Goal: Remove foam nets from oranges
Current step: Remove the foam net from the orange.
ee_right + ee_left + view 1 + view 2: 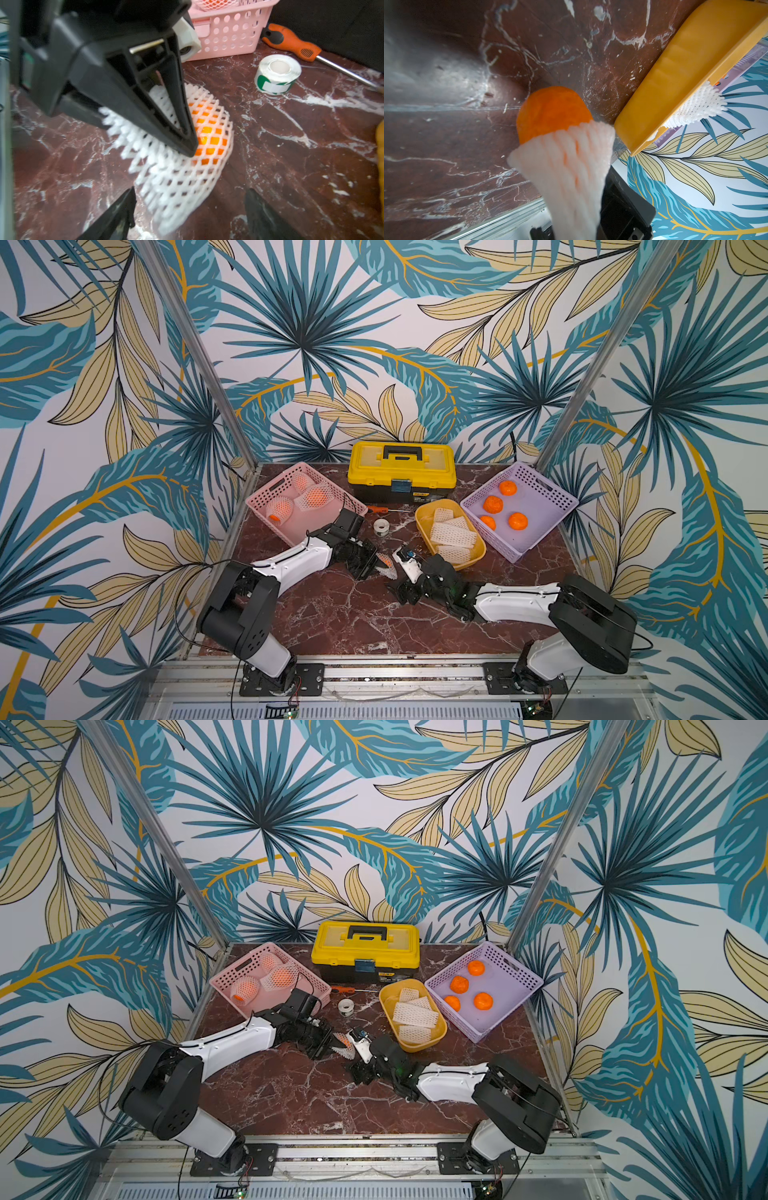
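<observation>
Left jaws: pressed together on one end of a white diamond-mesh foam net (178, 172), as I read it from the right wrist view. A small round bright-orange fruit (550, 112) sits in the net's other end, away from the left jaws, and is half bare in the left wrist view. I cannot tell whether it rests on the dark red marble worktop (353, 614).

Right jaws: apart and holding nothing, with black fingertips (264, 216) on either side of the net's loose edge, which lies just ahead of them. In both top views the netted fruit is between the left jaws and the right jaws.

Beyond the gap between the two pairs of jaws: a white roll of tape (380, 526), then an orange-handled screwdriver (379, 510), then a yellow plastic toolbox (401, 466) with a black handle.

Beyond the left jaws, off to the side away from the right jaws: a pink perforated plastic basket (270, 488) holding three netted oranges (279, 508).

Just beside the right jaws, away from the left jaws: a yellow oval tray (422, 520) holding empty foam nets (453, 533). Past the tray, farther from the jaws: a purple perforated plastic basket (544, 489) holding four bare oranges (518, 521).
</observation>
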You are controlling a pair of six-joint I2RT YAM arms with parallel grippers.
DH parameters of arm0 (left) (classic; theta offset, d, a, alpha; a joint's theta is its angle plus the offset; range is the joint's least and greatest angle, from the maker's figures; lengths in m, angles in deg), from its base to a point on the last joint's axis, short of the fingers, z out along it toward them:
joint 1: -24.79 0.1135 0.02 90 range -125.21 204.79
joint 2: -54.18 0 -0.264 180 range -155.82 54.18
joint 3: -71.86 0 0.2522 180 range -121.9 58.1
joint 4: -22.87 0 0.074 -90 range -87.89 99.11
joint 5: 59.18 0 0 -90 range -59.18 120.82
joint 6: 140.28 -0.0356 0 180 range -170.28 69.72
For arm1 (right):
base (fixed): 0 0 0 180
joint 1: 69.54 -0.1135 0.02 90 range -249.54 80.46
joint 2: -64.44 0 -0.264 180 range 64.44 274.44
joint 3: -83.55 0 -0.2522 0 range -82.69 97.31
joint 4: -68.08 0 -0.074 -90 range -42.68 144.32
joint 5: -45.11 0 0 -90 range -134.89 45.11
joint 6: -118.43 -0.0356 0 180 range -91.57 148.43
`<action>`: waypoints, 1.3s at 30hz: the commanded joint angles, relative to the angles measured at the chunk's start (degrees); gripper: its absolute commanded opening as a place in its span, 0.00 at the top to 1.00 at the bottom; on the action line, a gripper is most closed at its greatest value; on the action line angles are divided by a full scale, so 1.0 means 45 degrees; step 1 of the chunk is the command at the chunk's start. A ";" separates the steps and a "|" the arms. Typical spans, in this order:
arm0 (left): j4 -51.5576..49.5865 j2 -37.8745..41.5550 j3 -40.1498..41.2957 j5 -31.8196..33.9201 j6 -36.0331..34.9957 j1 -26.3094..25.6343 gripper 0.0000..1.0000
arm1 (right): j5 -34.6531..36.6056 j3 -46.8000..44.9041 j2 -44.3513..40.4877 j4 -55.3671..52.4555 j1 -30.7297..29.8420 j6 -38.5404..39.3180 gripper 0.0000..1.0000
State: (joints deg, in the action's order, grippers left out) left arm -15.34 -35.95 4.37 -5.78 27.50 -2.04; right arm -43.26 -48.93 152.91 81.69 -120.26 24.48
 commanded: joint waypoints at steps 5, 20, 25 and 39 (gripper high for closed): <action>-0.0075 0.0631 0.0093 -0.0354 0.0078 -0.0034 0.89 | 0.1702 0.0467 0.0960 0.1399 -0.0022 0.0971 0.34; 0.0148 0.0497 0.0262 -0.0486 0.0193 -0.0249 0.85 | 0.0716 0.0703 0.1202 0.1603 -0.0019 0.0550 0.67; 0.0315 0.0400 0.0165 -0.0523 0.0124 -0.0212 0.71 | 0.0016 0.0683 0.0827 0.1145 -0.0022 0.0152 0.76; -0.1042 0.0700 -0.1547 -0.0563 -0.1986 0.0892 0.05 | 0.0563 0.0048 -0.0751 0.0215 0.0084 -0.0965 0.87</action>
State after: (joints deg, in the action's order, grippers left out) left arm -17.56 -34.42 0.43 -8.03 23.11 0.63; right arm -41.86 -47.20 151.80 84.77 -120.24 22.45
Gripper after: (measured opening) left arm 0.929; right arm 0.127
